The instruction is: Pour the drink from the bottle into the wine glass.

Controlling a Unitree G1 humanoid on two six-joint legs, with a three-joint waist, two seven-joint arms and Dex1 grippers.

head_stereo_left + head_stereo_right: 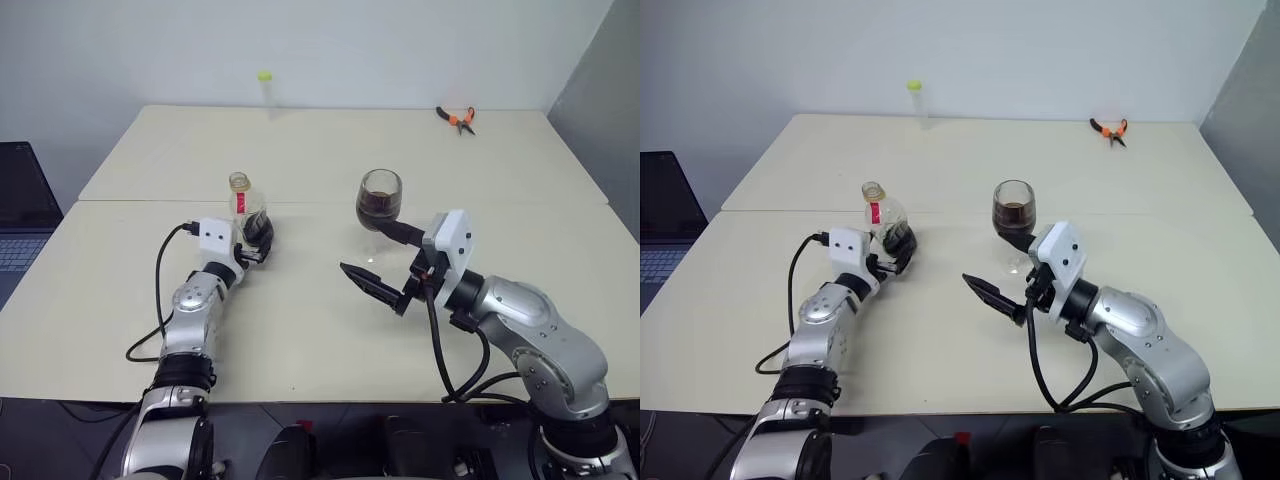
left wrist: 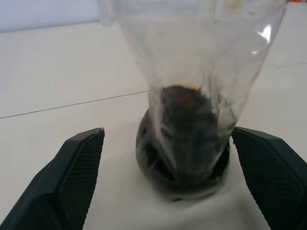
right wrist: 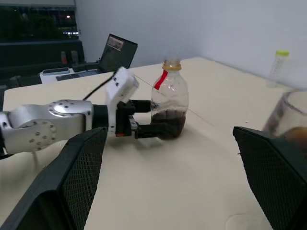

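Left wrist view: left end effector [image 2: 168, 187] spread wide, fingers [image 2: 72, 177] on either side of the bottle [image 2: 192, 120] with a gap at each side, gripping nothing; bottle upright on the bench [image 1: 300, 320], uncapped, a little drink [image 2: 184, 134] at its bottom; right end effector [image 1: 385, 262] fully open, empty, just beside the wine glass [image 1: 380, 198] holding dark liquid.

Even, bright overhead light leaves soft, faint shadows on the pale table [image 1: 300, 330], while a white glint sits on the bottle [image 2: 192, 96], blurred close-up at the left wrist view's upper right.
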